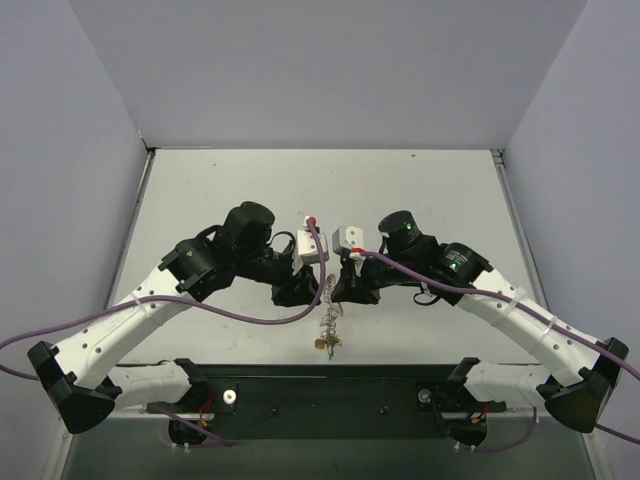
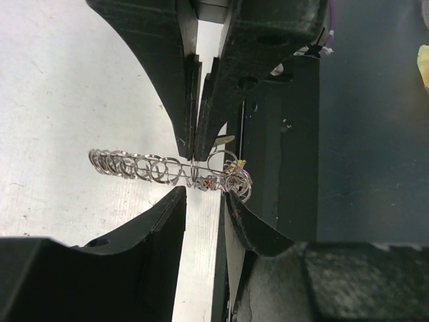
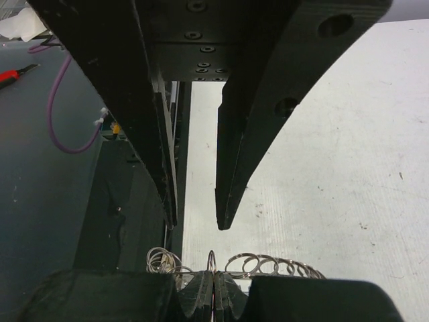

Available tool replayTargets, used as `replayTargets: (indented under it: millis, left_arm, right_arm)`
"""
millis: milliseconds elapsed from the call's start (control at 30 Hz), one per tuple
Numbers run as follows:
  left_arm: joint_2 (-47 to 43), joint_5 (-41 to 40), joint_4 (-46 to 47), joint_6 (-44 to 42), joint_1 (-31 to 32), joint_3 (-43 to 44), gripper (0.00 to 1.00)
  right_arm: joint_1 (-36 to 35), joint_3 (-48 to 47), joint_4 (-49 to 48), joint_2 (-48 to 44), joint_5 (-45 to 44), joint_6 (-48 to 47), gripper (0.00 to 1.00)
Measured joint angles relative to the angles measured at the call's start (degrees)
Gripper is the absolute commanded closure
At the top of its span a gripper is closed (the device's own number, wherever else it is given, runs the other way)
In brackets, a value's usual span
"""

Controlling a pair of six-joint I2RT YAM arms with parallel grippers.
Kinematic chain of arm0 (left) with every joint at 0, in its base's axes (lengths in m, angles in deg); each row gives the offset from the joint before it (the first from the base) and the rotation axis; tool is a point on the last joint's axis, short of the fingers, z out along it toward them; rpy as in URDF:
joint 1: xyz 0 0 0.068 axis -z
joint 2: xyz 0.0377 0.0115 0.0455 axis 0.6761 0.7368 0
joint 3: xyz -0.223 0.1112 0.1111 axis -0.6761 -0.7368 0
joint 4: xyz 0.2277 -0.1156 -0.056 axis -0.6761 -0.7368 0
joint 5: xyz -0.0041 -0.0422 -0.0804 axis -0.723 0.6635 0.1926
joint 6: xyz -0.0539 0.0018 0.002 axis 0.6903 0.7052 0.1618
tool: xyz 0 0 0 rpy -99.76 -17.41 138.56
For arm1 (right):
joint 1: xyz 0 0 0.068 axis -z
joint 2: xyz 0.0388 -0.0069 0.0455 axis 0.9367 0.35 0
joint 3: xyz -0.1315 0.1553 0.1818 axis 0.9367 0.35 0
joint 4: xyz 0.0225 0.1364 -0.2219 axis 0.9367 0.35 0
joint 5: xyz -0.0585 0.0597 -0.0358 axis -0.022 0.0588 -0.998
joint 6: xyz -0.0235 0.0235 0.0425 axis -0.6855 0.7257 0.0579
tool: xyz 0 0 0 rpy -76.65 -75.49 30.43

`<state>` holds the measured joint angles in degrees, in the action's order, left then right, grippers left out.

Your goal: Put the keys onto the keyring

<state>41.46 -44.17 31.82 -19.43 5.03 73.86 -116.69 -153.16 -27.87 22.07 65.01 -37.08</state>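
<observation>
The keyring (image 1: 330, 318), a silvery ring whose rim looks like a row of small coils, hangs between the two grippers near the table's front edge. My right gripper (image 1: 345, 292) is shut on one of its loops, which the right wrist view shows pinched between the shut fingertips (image 3: 213, 285). The keys (image 1: 322, 343) dangle in a small cluster at the ring's lower end, with yellow and red bits showing (image 2: 234, 176). My left gripper (image 2: 204, 194) is open. Its tips sit just short of the keyring (image 2: 147, 166), with bare table between the fingers.
The black base bar (image 1: 330, 385) runs along the near edge right under the ring. Purple cables (image 1: 240, 315) trail from both arms. The grey table (image 1: 200, 200) stretches back to the walls. A red-handled tool (image 3: 13, 75) lies off the table's near side.
</observation>
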Motion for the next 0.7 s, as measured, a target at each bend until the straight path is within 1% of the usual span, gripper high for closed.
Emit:
replayTargets:
  millis: [100, 233, 567, 700]
  left_arm:
    - [0.37, 1.05, -0.39, -0.2, 0.0, 0.0, 0.61]
    - [0.39, 2.08, -0.22, -0.22, 0.0, -0.04, 0.65]
    - [1.7, 2.95, 2.21, -0.15, 0.0, -0.48, 0.66]
    - [2.1, 2.95, 3.54, -0.09, 0.0, -1.46, 0.7]
  right_arm:
    - [0.0, 0.0, 0.11, 0.0, -0.07, -0.02, 1.0]
    - [0.0, 0.0, 0.2, 0.0, -0.24, 0.0, 1.0]
    - [0.0, 0.0, 0.26, 0.0, -0.42, -0.02, 1.0]
    - [0.11, 0.0, 0.28, -0.02, -0.42, 0.0, 1.0]
